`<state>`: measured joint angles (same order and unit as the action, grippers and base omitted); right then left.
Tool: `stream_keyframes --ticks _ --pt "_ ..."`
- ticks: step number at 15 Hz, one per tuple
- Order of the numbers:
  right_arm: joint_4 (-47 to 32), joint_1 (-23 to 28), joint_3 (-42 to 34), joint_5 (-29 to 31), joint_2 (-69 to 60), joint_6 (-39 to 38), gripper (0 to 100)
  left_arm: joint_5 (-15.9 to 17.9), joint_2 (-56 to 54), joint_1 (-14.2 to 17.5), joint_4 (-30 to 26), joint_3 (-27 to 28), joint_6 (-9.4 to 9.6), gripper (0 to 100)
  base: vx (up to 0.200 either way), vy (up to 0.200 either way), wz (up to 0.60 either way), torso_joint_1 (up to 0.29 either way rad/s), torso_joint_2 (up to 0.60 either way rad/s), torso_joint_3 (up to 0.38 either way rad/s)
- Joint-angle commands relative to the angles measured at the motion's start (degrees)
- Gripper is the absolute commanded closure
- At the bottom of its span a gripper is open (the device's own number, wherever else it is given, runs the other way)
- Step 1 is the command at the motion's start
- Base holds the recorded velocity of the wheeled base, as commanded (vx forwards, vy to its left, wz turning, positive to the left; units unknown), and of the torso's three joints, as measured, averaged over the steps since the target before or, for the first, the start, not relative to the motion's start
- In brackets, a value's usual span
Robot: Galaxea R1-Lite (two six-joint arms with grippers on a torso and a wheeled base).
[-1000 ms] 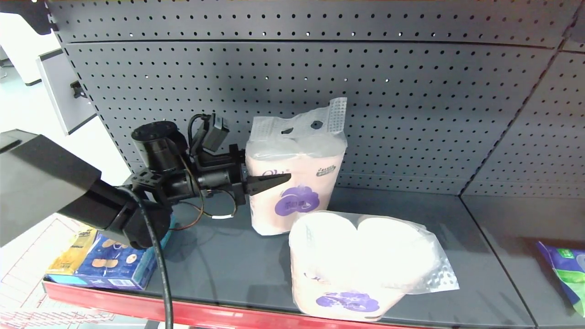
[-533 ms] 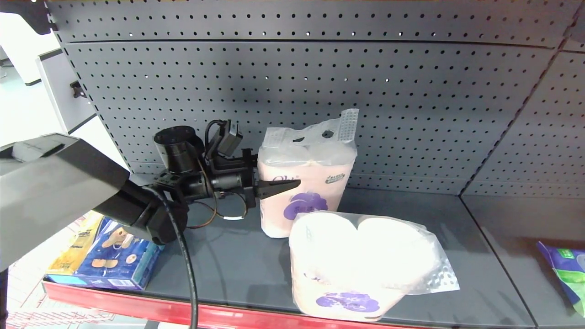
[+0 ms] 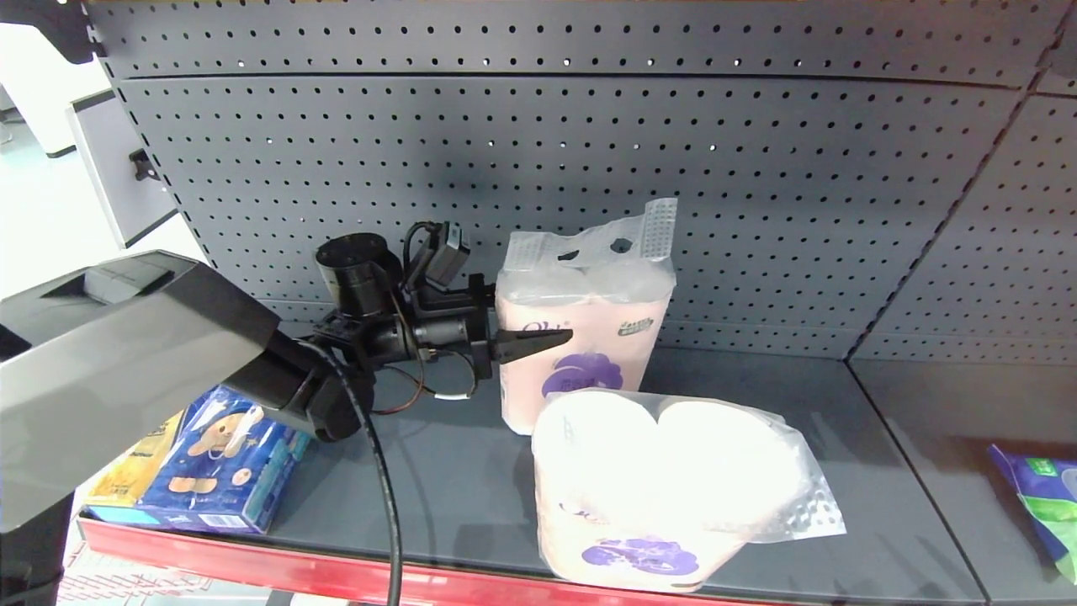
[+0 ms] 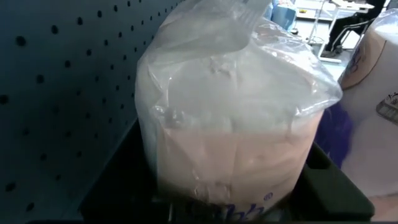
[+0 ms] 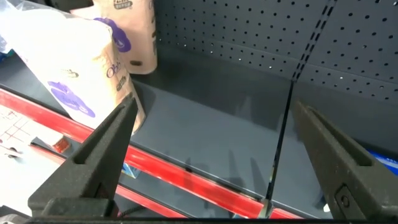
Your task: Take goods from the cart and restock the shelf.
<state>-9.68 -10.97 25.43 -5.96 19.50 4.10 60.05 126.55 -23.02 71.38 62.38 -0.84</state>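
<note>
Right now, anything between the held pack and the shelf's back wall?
Nothing visible. The held pack in the left gripper stands by the pegboard; the other pack sits in front, near the shelf edge.

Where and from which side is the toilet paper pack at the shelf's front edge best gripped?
Grip the front pack across its wrapped sides, below the roll tops, coming from the open front of the shelf. It stands roll ends up; the upright pack crowds it behind, and the loose flap at its right would likely slip.
</note>
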Motion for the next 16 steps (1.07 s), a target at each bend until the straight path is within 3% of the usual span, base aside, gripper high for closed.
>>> stream_keyframes --ticks 1,6,7,10,14,16 --pt "0.01 -0.01 -0.12 -0.02 0.27 0.03 0 0.77 0.98 -0.1 -0.1 0.46 -0.04 100 0.0 0.0 0.0 0.0 0.0 0.0" --pt "0.01 -0.01 -0.2 0.07 0.62 0.03 0 2.0 2.12 -0.19 -0.01 2.04 -0.3 100 0.0 0.0 0.0 0.0 0.0 0.0" --pt "0.1 -0.01 -0.2 0.07 0.71 0.03 0 2.0 2.12 -0.19 -0.01 2.13 -0.3 0 0.0 0.0 0.0 0.0 0.0 0.0" --pt "0.36 -0.01 -0.29 -0.02 1.5 0.03 0 1.91 1.42 -0.01 1.22 0.9 -0.65 0 0.0 0.0 0.0 0.0 0.0 0.0" --pt "0.28 -0.01 -0.47 0.07 1.33 0.03 0 1.38 -1.92 0.6 6.85 -7.71 -4.43 0 0.0 0.0 0.0 0.0 0.0 0.0" --pt "0.28 -0.01 -0.47 -0.02 1.41 0.03 0 1.3 -2.27 1.75 9.4 -10.0 -4.61 0 0.0 0.0 0.0 0.0 0.0 0.0"
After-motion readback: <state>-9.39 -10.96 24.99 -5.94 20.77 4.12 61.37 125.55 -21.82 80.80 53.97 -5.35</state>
